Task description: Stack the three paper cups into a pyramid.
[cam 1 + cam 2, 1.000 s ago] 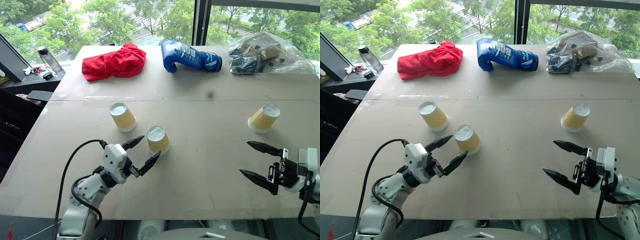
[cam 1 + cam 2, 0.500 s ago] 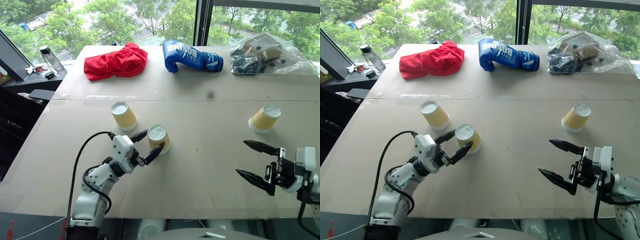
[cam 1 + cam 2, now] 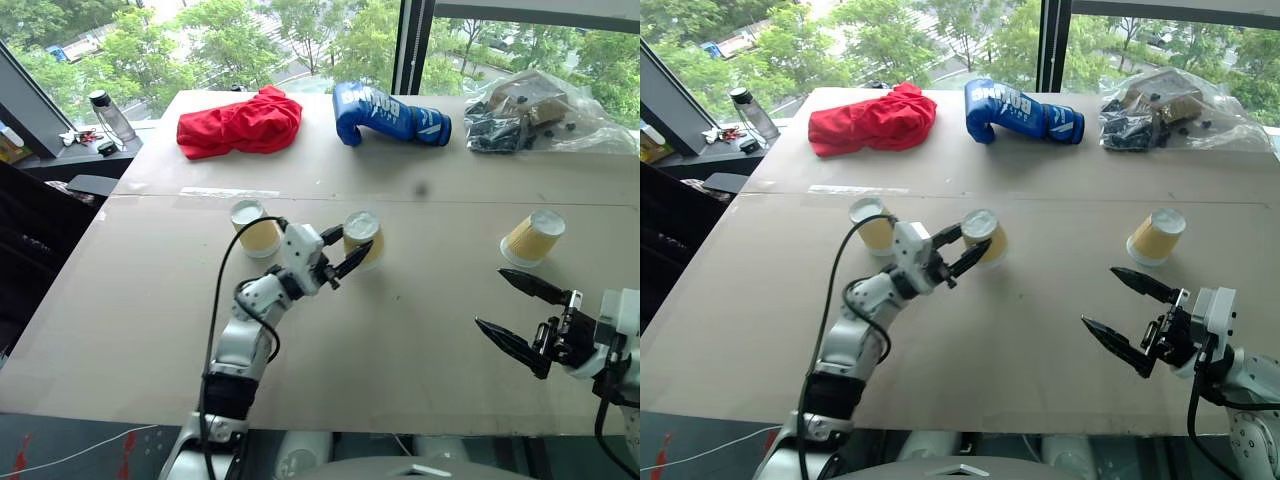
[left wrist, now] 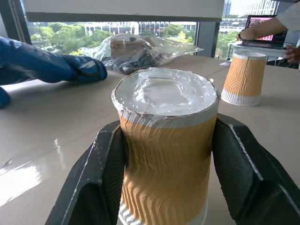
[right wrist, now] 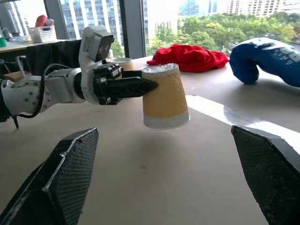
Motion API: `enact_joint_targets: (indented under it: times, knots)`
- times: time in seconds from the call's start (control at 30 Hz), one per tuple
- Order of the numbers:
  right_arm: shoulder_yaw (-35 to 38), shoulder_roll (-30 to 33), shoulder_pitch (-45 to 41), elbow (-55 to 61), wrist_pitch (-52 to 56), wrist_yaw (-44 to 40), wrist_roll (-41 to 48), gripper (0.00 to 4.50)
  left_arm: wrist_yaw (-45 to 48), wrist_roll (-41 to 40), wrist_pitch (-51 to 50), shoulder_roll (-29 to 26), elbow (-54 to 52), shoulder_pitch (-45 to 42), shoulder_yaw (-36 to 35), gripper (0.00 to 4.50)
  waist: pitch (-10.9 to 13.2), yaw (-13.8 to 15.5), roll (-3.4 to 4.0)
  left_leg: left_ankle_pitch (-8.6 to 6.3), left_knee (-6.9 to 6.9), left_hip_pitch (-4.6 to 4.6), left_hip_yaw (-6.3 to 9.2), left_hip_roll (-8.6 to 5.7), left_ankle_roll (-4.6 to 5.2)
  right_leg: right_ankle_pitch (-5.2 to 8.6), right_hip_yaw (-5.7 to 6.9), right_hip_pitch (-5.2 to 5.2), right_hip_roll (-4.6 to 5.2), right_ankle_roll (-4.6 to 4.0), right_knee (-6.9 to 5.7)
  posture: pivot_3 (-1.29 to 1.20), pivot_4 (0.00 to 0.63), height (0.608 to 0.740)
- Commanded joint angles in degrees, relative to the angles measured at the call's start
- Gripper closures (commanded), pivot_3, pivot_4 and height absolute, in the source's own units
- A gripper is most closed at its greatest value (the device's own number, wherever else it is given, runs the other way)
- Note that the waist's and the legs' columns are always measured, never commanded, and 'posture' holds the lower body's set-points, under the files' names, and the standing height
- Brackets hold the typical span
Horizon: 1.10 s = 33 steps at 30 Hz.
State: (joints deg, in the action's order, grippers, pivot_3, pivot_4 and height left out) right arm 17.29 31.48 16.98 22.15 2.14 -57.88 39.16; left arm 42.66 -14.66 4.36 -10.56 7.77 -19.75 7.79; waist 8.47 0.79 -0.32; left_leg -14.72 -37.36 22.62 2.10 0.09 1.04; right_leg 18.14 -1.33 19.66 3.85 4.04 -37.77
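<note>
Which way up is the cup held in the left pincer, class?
Upside down: the cup in the left pincer has its narrow base on top and its wide rim underneath.

Tan-yellow tapered paper cups: you have three [image 3: 362, 238] [image 3: 256, 227] [image 3: 531, 238].
Blue boxing gloves: you see one [image 3: 388, 113].
Crumpled red cloths: one [image 3: 240, 122].
Clear plastic bags of parts: one [image 3: 541, 110].
Clear water bottles: one [image 3: 108, 115].

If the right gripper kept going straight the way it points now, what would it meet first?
Probably the cup held off the table by the left gripper. It hangs between the open fingers of the right gripper in the wrist view, though depth is hard to judge.
</note>
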Motion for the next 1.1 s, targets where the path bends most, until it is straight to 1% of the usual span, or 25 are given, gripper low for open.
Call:
enact_joint_targets:
  times: [0.03, 0.1, 0.2, 0.27, 0.33, 0.43, 0.5, 0.63, 0.7, 0.8, 0.87, 0.93, 1.0, 1.1]
  knots:
    - [1.31, 0.19, -1.69, 1.89, 1.56, 7.72, -4.52, 0.0, -2.13, 4.4, 1.33, 4.36, 9.24, -7.76, 3.22, 1.97, 0.03, -0.19, -0.05, 0.0, 0.0, 0.02, -0.02, -0.04, 0.0, 0.01, -0.04, 0.04, -0.07, 0.02, 0.01, 0.0, 0.15, 0.74]
    - [1.36, -1.22, -2.87, 2.69, 1.48, 9.35, -3.16, 0.0, -3.62, 6.54, 3.07, 6.71, 15.63, -11.37, 3.99, 1.97, 0.05, -0.24, -0.07, 0.01, 0.01, 0.01, -0.02, -0.02, -0.01, 0.03, -0.06, 0.06, -0.16, 0.04, 0.01, 0.0, 0.15, 0.74]
    - [0.46, -2.43, -4.16, 3.86, 1.86, 12.07, -3.78, 0.0, -7.42, 8.67, 6.17, 9.92, 23.56, -15.34, 3.36, 1.97, 0.07, -0.15, -0.09, 0.01, 0.06, 0.04, 0.08, 0.02, -0.01, 0.05, 0.0, 0.12, -0.27, 0.07, -0.03, 0.0, 0.15, 0.74]
    - [-0.06, -3.33, -4.6, 4.94, 2.16, 13.58, -3.73, 0.0, -8.19, 9.84, 8.19, 10.53, 26.25, -16.29, 3.47, 1.97, 0.07, -0.11, -0.1, 0.01, 0.06, 0.09, 0.11, 0.02, -0.01, 0.06, 0.04, 0.13, -0.26, 0.09, -0.02, 0.0, 0.15, 0.74]
    - [-0.18, -3.67, -4.62, 5.28, 2.25, 14.07, -3.74, 0.0, -7.99, 9.19, 9.35, 10.82, 26.84, -16.31, 2.68, 1.97, 0.07, -0.14, -0.1, 0.01, 0.06, 0.09, 0.09, 0.02, -0.01, 0.06, 0.02, 0.13, -0.25, 0.09, -0.02, 0.0, 0.15, 0.74]
    - [0.12, -3.53, -3.64, 5.56, 2.8, 14.22, -3.73, 0.0, -8.08, 8.88, 10.02, 10.01, 26.17, -15.87, 1.68, 1.0, 0.07, -0.15, -0.1, 0.01, 0.04, 0.09, 0.09, 0.03, -0.01, 0.06, 0.01, 0.13, -0.23, 0.09, -0.05, 0.0, 0.15, 0.74]
    - [0.72, -4.03, -3.41, 5.32, 1.95, 14.75, -4.24, 0.0, -7.57, 8.53, 9.96, 9.21, 25.08, -15.73, 1.22, 0.04, 0.07, -0.21, -0.1, 0.01, 0.04, 0.08, 0.09, 0.03, -0.01, 0.06, 0.01, 0.13, -0.24, 0.09, -0.08, 0.0, 0.15, 0.74]
    - [3.55, -4.7, -3.94, 4.62, -0.64, 16.74, -5.27, 0.0, -3.2, 5.83, 7.26, 6.61, 17.58, -15.58, 0.75, 0.01, 0.08, -0.19, -0.08, 0.01, 0.04, 0.09, 0.09, 0.05, -0.02, 0.06, 0.01, 0.14, -0.24, 0.09, -0.09, 0.0, 0.15, 0.74]
    - [5.08, -5.3, -5.5, 3.75, -2.36, 19.16, -7.17, 0.0, -1.72, 3.69, 3.51, 5.06, 11.92, -15.84, 0.17, 0.01, 0.1, -0.2, -0.08, 0.02, 0.04, 0.09, 0.08, 0.08, -0.03, 0.07, -0.01, 0.14, -0.23, 0.09, -0.08, 0.0, 0.15, 0.74]
    - [5.86, -5.85, -7.98, 1.21, -3.1, 24.46, -12.42, 0.0, 0.98, 1.21, -2.95, 2.29, 4.02, -16.15, 0.47, 0.01, 0.1, -0.18, -0.07, 0.05, 0.03, 0.08, 0.07, 0.1, -0.09, 0.06, -0.03, 0.14, -0.22, 0.09, -0.09, 0.0, 0.15, 0.74]
    - [5.64, -5.7, -9.52, -0.63, -1.26, 27.36, -14.46, 0.0, 4.31, -2.24, -9.67, 0.12, -2.39, -16.24, 1.26, 0.01, 0.09, -0.19, -0.06, 0.08, 0.03, 0.07, 0.07, 0.1, -0.13, 0.07, -0.03, 0.14, -0.22, 0.09, -0.11, 0.0, 0.15, 0.74]
    - [5.54, -5.81, -10.76, -1.64, -0.34, 29.16, -15.23, 0.0, 6.01, -4.03, -14.17, -1.34, -6.17, -16.23, 1.8, 0.01, 0.09, -0.13, -0.02, 0.15, 0.03, 0.08, 0.07, 0.11, -0.25, 0.07, -0.02, 0.14, -0.23, 0.08, -0.12, 0.0, 0.15, 0.74]
    - [5.02, -6.15, -14.33, -4.27, 1.45, 32.34, -16.29, 0.0, 9.52, -7.19, -22.66, -5.09, -12.07, -16.99, 3.18, 0.01, 0.11, -0.21, -0.03, 0.15, 0.04, 0.08, 0.07, 0.12, -0.26, 0.07, -0.04, 0.14, -0.23, 0.08, -0.11, 0.0, 0.15, 0.74]
    - [4.43, -6.58, -18.09, -7.39, 3.92, 35.07, -17.06, 0.0, 12.02, -10.29, -33.31, -10.0, -17.83, -18.35, 4.52, 0.01, 0.18, -1.33, 0.05, 0.16, 0.04, 0.05, 0.02, 0.11, -0.26, 0.07, -0.11, 0.15, -0.23, 0.07, -0.17, 0.0, 0.15, 0.74]
